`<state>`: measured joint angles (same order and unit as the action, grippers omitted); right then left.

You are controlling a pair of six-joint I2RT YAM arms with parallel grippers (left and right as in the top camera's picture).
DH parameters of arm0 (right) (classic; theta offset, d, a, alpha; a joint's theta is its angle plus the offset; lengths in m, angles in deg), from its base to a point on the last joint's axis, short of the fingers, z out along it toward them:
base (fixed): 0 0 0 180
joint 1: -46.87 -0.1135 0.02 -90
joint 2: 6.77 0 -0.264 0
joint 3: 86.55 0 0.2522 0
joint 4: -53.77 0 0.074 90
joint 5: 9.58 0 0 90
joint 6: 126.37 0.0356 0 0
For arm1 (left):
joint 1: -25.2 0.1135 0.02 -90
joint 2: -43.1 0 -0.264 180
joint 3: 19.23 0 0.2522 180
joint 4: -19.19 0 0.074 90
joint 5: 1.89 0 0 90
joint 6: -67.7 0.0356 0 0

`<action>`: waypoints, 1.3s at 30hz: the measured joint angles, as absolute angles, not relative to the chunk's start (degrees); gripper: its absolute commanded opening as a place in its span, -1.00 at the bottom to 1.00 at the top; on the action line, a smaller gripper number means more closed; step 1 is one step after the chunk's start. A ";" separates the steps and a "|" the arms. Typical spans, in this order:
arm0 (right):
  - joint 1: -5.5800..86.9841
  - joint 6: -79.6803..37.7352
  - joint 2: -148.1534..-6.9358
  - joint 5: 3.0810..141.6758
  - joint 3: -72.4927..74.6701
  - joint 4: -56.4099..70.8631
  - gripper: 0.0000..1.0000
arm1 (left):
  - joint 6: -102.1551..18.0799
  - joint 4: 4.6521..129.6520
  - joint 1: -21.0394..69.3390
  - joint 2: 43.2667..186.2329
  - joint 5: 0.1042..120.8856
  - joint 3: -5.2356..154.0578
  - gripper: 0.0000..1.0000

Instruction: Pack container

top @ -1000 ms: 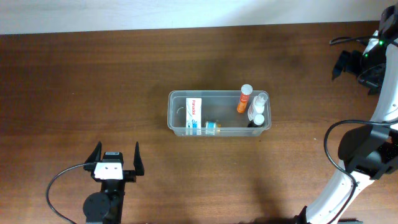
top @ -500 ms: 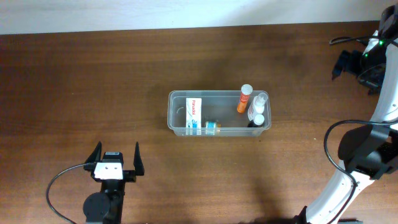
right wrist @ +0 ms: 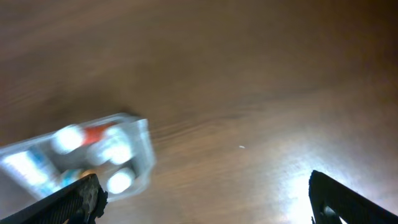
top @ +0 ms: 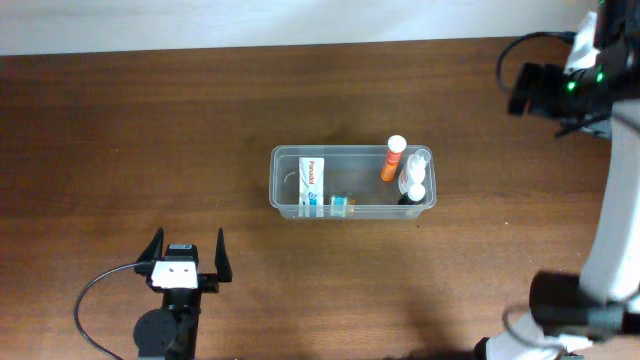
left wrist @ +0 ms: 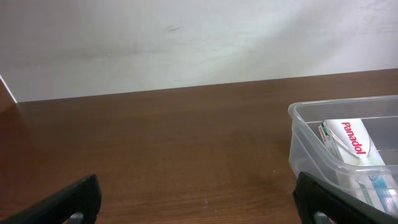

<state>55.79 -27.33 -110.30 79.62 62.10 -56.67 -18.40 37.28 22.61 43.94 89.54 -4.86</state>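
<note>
A: Where do we log the container (top: 283, 170)?

B: Mid-table (top: 150, 110), a little right of centre, open side up. Its long axis runs left-right in the overhead view, parallel to the table's far edge, where the wood meets a white wall (top: 200, 20).

A: Room around it?

B: We see bare wood on all 4 sides, with the widest stretch to its left. The near side is bare up to the left gripper (top: 189, 240), which sits well apart from the tub.

A: Left jaws?

B: Spread wide, holding nothing. The left wrist view shows the 2 fingers at the bottom corners and the tub's left short end ahead and to the right.

A: Right gripper (right wrist: 208, 202)?

B: Also spread wide and empty. Its own view is blurred. The tub shows small at lower left, with plain wood between the fingers.

A: Contents?

B: A white Panadol box (top: 312, 185) lies at the left end, crosswise to the long axis. An orange tube (top: 391, 162) leans on the far rim near the right end. White-capped bottles (top: 416, 178) stand in the right end, and 1 small bottle (top: 342, 205) lies along the near wall.
</note>
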 measured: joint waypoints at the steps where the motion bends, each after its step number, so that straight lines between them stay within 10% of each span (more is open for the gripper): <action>1: 53.78 -27.31 -108.13 79.60 62.12 -56.69 0.97 | -18.40 37.31 22.61 43.94 89.54 -4.86 0.99; 11: 46.59 -27.31 -95.72 79.71 51.28 -49.46 0.97 | -18.40 37.31 22.61 43.92 89.54 -4.86 0.99; 39: 45.91 -31.86 -21.01 69.02 -48.30 25.84 0.97 | -18.38 37.42 22.61 43.88 89.54 -4.82 0.99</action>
